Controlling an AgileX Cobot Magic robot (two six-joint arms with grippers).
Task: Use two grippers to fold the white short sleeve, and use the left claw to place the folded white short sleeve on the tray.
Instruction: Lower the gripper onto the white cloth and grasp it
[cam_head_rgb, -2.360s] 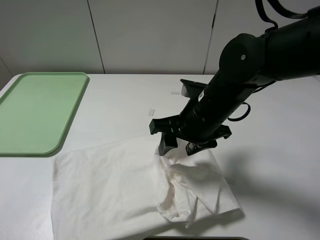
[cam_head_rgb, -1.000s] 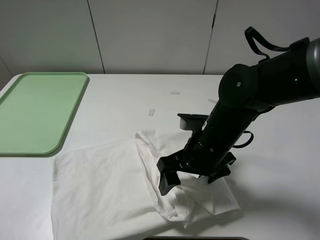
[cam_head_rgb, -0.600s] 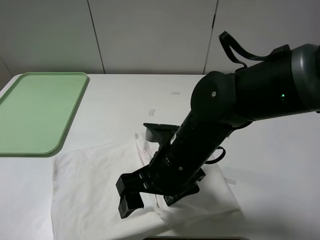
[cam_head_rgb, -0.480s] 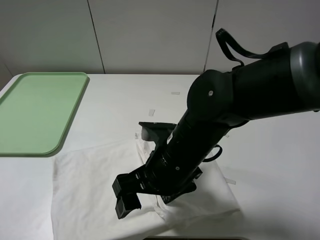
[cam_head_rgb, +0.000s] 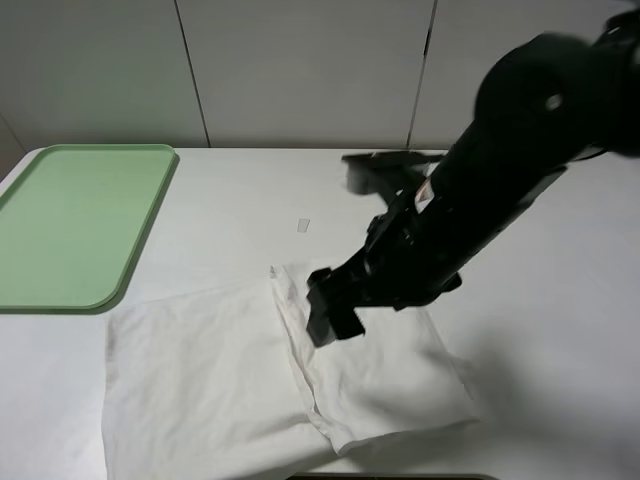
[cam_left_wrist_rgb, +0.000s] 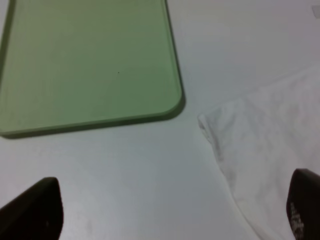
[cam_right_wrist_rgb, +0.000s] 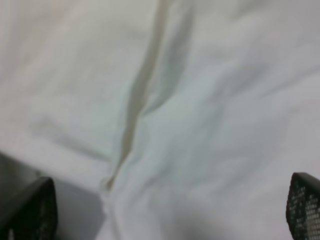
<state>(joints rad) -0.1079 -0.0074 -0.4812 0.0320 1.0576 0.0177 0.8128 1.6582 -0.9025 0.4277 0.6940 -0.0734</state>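
White short sleeve (cam_head_rgb: 200, 380): laid flat at the near edge of the table (cam_head_rgb: 250, 190), right side doubled over; long axis left to right; collar end cannot be told.
Left claw (cam_left_wrist_rgb: 167, 212): fingers spread, nothing held, beside the shirt's tray-side corner.
Right gripper (cam_head_rgb: 335, 310): fingers spread, empty, above the fold.
Next fold: likely best done with both edges pinched and carried evenly.
Tray (cam_head_rgb: 80, 220): far left, apart from the shirt.

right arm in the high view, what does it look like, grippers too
The right arm is thick, rounded and black, blurred here. The right gripper is black and blocky; its pads show a fine dotted texture. No part of the left gripper shows.
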